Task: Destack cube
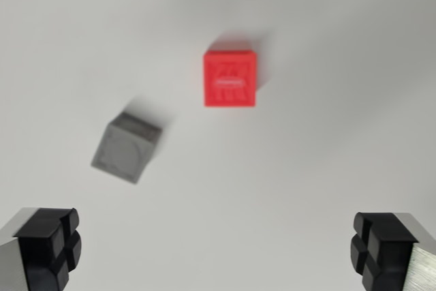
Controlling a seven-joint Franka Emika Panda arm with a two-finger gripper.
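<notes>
A red cube (pixel 230 79) rests on the white surface above the middle of the wrist view, with a raised pattern on its top face. A grey cube (pixel 125 148) sits apart from it, lower and toward the wrist view's left, turned at an angle. The two cubes do not touch. My gripper (pixel 216 250) is open, with nothing between its fingers. One black fingertip (pixel 48 243) shows at the bottom left and the other (pixel 381 247) at the bottom right. Both cubes lie above the fingertips in the picture. The view is slightly blurred.
The white table surface (pixel 327 155) fills the whole view and holds nothing besides the two cubes.
</notes>
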